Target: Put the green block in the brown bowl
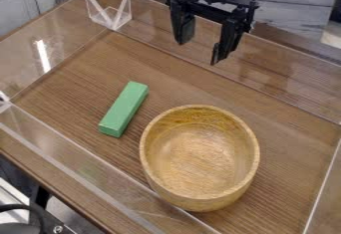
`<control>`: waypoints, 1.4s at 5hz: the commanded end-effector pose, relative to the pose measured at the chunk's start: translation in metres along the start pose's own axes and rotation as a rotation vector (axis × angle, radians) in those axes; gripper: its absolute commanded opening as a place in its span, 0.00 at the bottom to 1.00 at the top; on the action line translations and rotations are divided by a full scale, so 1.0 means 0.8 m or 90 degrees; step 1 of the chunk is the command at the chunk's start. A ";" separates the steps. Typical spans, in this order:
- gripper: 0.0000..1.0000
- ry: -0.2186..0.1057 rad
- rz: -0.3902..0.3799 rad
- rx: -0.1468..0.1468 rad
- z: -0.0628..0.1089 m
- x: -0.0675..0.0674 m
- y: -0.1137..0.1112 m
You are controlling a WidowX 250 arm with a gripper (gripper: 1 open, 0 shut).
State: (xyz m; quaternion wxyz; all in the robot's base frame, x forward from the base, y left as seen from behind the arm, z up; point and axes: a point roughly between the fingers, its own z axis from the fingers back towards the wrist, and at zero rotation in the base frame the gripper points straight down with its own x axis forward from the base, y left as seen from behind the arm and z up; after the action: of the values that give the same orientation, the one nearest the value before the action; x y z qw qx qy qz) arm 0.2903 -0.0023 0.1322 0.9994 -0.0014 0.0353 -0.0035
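The green block [124, 109] lies flat on the wooden table, left of centre, its long side running from near-left to far-right. Just to its right sits the brown bowl [200, 155], a wide light-brown wooden bowl with nothing inside. My gripper [205, 37] hangs in the air at the top centre, well behind the block and the bowl. Its dark fingers [177, 27] point down and stand apart, open, with nothing between them.
A clear plastic wall [54, 39] rims the table [280, 89] on all sides. A small clear angled stand [110, 11] sits at the back left corner.
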 end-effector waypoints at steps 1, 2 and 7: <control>1.00 0.001 0.004 0.000 -0.006 -0.008 0.020; 1.00 0.021 -0.001 0.000 -0.043 -0.036 0.068; 1.00 -0.116 -0.069 -0.001 -0.058 -0.077 0.118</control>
State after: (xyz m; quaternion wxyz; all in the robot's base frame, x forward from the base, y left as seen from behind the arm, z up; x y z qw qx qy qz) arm 0.2145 0.0878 0.0766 0.9978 -0.0181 -0.0301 -0.0557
